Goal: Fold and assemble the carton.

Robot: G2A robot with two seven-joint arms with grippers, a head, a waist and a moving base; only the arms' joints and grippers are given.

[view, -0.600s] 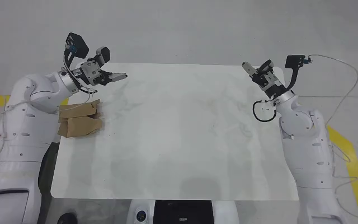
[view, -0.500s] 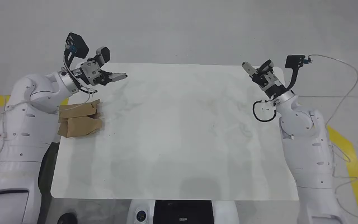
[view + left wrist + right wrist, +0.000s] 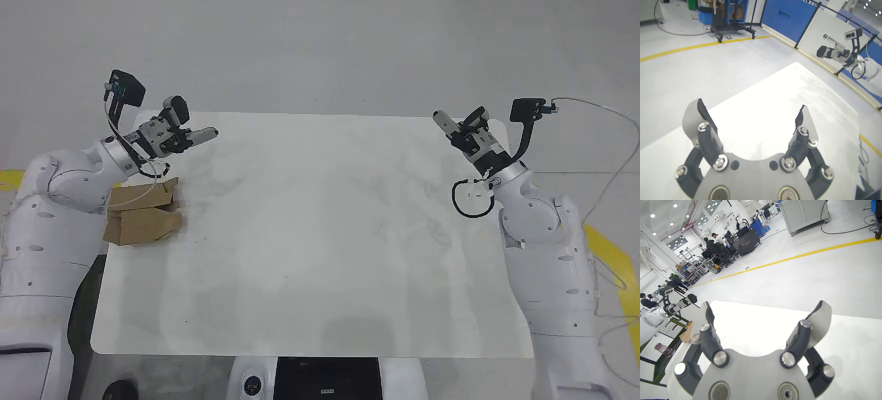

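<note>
Brown carton (image 3: 143, 212) lies across the left edge of the white table (image 3: 320, 260), its far end beneath the left arm. Left gripper (image 3: 207, 133), fingers apart and empty, hangs over the far-left corner, near the carton. Right gripper (image 3: 458, 117), fingers likewise apart and empty, hangs at the far-right corner, well apart from the carton.

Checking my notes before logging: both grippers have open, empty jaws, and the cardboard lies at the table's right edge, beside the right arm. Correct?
No. The cardboard lies at the table's left edge, beside the left arm, as the top view shows. The rest stands: the left gripper and the right gripper both have open, empty jaws.
</note>
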